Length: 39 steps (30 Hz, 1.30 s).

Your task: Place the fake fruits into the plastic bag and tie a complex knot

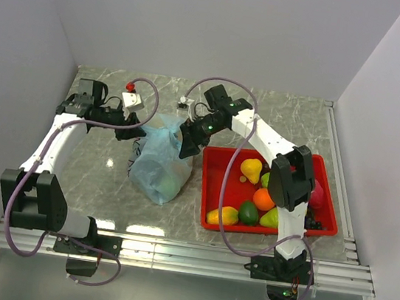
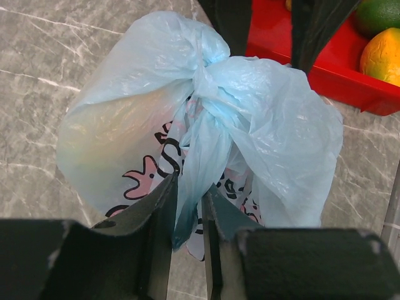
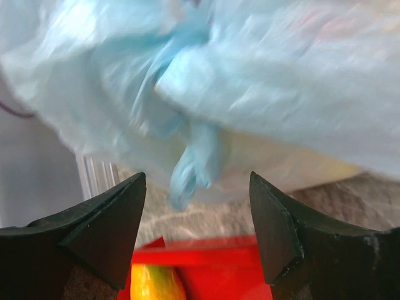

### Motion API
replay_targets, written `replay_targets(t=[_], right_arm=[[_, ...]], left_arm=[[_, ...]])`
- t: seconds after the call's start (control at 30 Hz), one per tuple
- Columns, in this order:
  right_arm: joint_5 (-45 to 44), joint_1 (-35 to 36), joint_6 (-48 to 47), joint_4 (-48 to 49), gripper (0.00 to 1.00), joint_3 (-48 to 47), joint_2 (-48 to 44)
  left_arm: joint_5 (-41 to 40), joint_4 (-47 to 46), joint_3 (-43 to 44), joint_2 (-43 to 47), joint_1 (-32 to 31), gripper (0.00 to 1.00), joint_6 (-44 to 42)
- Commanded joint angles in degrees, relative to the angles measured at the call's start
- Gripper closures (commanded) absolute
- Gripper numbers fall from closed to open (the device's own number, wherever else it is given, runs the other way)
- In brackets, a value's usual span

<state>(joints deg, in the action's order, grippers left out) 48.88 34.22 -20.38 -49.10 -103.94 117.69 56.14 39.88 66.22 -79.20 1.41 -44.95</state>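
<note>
The light-blue plastic bag (image 1: 157, 165) lies on the marble table, left of the red tray, with fruit shapes faintly showing through it. Its handles are twisted into a knot (image 2: 203, 78). My left gripper (image 2: 187, 184) is shut on one thin blue handle end (image 2: 190, 156); in the top view it sits at the bag's upper left (image 1: 134, 132). My right gripper (image 3: 197, 181) is open at the bag's upper right (image 1: 188, 145); the other blue end (image 3: 190, 165) hangs loose between its jaws. Several fake fruits stay in the tray: a yellow one (image 1: 251, 170), an orange (image 1: 264, 198), a green lime (image 1: 248, 213).
The red tray (image 1: 218, 156) stands right of the bag; it also shows in the left wrist view (image 2: 325, 69) and the right wrist view (image 3: 212, 262). A white camera with a red part sits on my left arm. White walls enclose the table.
</note>
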Motion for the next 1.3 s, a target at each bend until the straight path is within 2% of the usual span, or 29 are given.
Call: replay_targets(t=[0.0,0.23,0.33,0.37,0.43,0.47,0.53,0.67,0.87,0.97,1.0,1.1,1.27], right_arm=[[-0.72,0.5,7.54,9.2,0.27,-1.08,0.95],[-0.46,0.41,11.5,12.63,0.36,-0.12,2.28],[1.04,0.06,12.47,13.77,0.46,0.32,2.63],[1.56,-0.03,12.47,13.68,0.56,0.32,2.98],[2.44,-0.73,11.95,12.11,0.65,-0.56,3.25],[2.79,-1.17,11.42,11.32,0.72,-0.91,3.34],[2.88,-2.31,9.5,8.51,0.76,-1.7,2.99],[1.14,-3.89,5.27,2.88,1.0,-2.32,0.45],[-7.91,-4.6,0.96,1.64,1.0,0.14,-5.08],[-14.85,-4.51,-0.44,3.57,1.0,1.28,-7.38],[-16.44,-4.6,-0.88,3.66,1.0,1.11,-7.65],[-22.07,-5.03,-3.25,3.22,1.0,0.93,-8.53],[-28.58,-6.18,-5.89,3.75,1.0,4.09,-10.11]], left_arm=[[-0.15,-2.44,-0.21,1.68,-0.44,0.73,1.79],[-0.33,-4.11,-1.7,2.29,-0.79,0.77,2.85],[-0.42,-4.28,-2.23,2.29,-0.79,0.8,2.76],[-0.5,-4.37,-2.23,2.29,-0.71,0.84,2.76],[-1.46,-4.11,-2.14,2.12,-0.71,0.92,2.93],[-2.08,-4.02,-2.14,2.03,-0.71,1.0,3.02],[-3.49,-3.67,-2.14,1.77,-0.36,1.0,3.37],[-5.16,-2.96,-1.97,1.94,1.66,1.0,3.72],[-13.41,-6.39,-2.76,4.05,3.33,1.0,13.82],[-22.71,-10.16,-3.98,5.72,4.57,1.0,21.29],[-26.92,-10.0,-4.51,6.16,4.91,1.0,21.13],[-32.04,-8.94,-6.52,6.69,6.23,1.0,19.29],[-37.15,-10.52,-10.93,7.92,10.45,1.0,17.18]])
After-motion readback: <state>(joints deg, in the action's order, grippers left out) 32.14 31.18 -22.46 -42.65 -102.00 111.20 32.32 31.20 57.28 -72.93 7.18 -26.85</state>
